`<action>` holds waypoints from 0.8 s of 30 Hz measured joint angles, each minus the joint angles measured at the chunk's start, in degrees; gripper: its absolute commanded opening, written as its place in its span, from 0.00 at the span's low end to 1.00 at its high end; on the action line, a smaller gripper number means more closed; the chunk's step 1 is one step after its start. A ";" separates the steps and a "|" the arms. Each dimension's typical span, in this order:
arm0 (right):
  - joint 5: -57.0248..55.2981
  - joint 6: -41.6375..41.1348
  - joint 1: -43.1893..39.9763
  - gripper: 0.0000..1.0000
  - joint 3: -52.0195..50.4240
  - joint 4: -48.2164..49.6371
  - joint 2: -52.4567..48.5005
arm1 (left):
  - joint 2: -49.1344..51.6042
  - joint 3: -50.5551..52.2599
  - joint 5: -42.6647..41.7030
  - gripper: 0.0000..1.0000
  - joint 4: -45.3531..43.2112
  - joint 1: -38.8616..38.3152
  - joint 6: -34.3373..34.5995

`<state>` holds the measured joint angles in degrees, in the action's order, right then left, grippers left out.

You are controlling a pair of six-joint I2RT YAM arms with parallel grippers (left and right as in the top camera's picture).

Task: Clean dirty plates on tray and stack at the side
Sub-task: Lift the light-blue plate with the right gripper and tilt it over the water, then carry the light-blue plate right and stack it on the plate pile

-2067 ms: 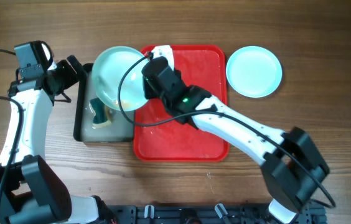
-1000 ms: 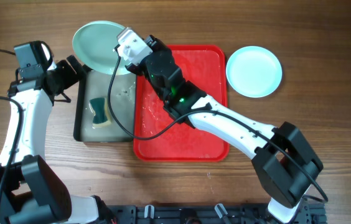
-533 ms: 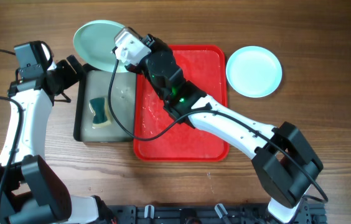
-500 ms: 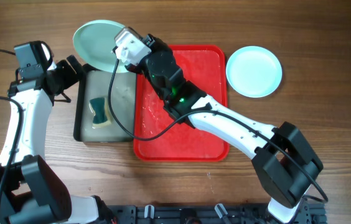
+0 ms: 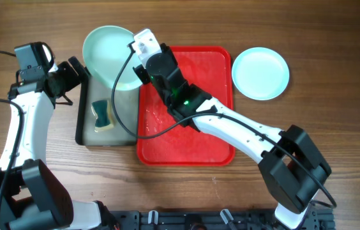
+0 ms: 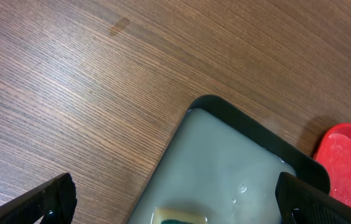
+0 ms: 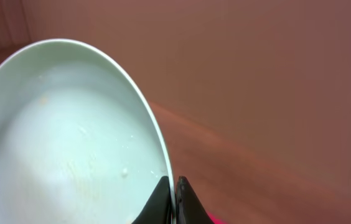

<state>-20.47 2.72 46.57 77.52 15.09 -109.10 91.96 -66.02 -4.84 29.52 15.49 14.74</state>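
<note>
My right gripper (image 7: 174,194) is pinched tight on the rim of a pale mint round glossy plate (image 5: 106,54), an edge grip only. The plate hangs tilted off the far-left corner of the large red rectangular plastic tray (image 5: 193,148). That puts it over the far end of the black-rimmed tray of grey water (image 5: 80,121), which sits just left of the red tray. The wrist view shows specks on the plate face, so I judge it not clean yet.

My left gripper (image 5: 78,71) is spread wide and empty, left of the red tray, past the water tray. A green-and-yellow sponge (image 5: 101,115) lies in the water. A second pale aqua plate (image 5: 260,73) sits on the wooden table (image 5: 333,38) right of the red tray.

Risks:
- The rim is thin, glossy and likely wet, and the whole plate is cantilevered from one pinch. It could pivot or slip out and hit the water tray's rim.
- Lowering it tilted could slosh water out.
- The left gripper is close, so bad timing means a clash.
</note>
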 measured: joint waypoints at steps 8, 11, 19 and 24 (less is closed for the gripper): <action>5.05 -15.96 -1.88 0.04 0.11 -17.35 0.00 | 0.00 0.00 0.00 1.00 0.00 0.00 0.02; 8.09 -20.92 -5.22 0.04 0.11 -21.33 0.00 | 0.00 0.00 0.00 1.00 0.02 0.00 0.02; 23.30 -28.50 -27.69 0.04 0.11 -32.52 0.00 | 0.00 0.00 0.00 1.00 0.00 0.00 0.02; 24.74 -28.68 -41.86 0.04 0.11 -40.24 0.00 | 0.00 0.00 0.00 1.00 0.00 0.00 0.02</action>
<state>4.27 -25.96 4.71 77.62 -25.15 -109.10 91.96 -66.02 -4.84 29.52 15.49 14.76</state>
